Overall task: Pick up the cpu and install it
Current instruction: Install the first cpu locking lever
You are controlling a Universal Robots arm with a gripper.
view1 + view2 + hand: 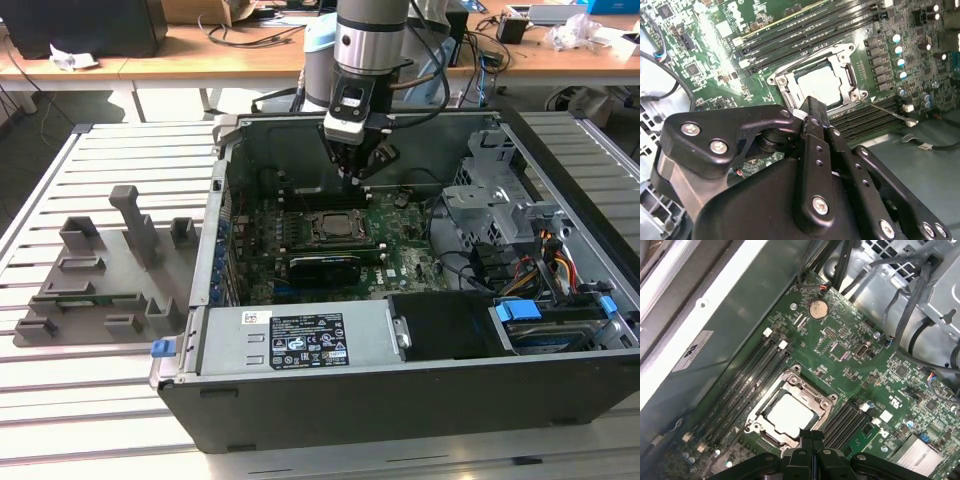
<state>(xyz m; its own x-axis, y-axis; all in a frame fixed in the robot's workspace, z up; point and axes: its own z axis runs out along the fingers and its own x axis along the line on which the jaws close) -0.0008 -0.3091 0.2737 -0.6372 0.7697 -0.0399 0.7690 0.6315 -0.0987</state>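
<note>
The cpu [790, 415] is a silvery square chip lying flat inside the metal-framed socket [826, 401] on the green motherboard [850, 335]. In the second wrist view the cpu [820, 84] sits within the open socket frame [781, 80]. My gripper [812, 435] hovers just above the socket's edge with its two black fingers pressed together and nothing between them. From the exterior view, the gripper [356, 174] hangs inside the open computer case [400, 400], a little above and behind the socket [338, 228].
Memory slots [747, 375] flank the socket on both sides. A long black card [330, 267] lies in front of the socket. Drive cages and cables [500, 250] crowd the case toward the exterior view's right. A grey fixture block [100, 270] stands on the slatted table outside the case.
</note>
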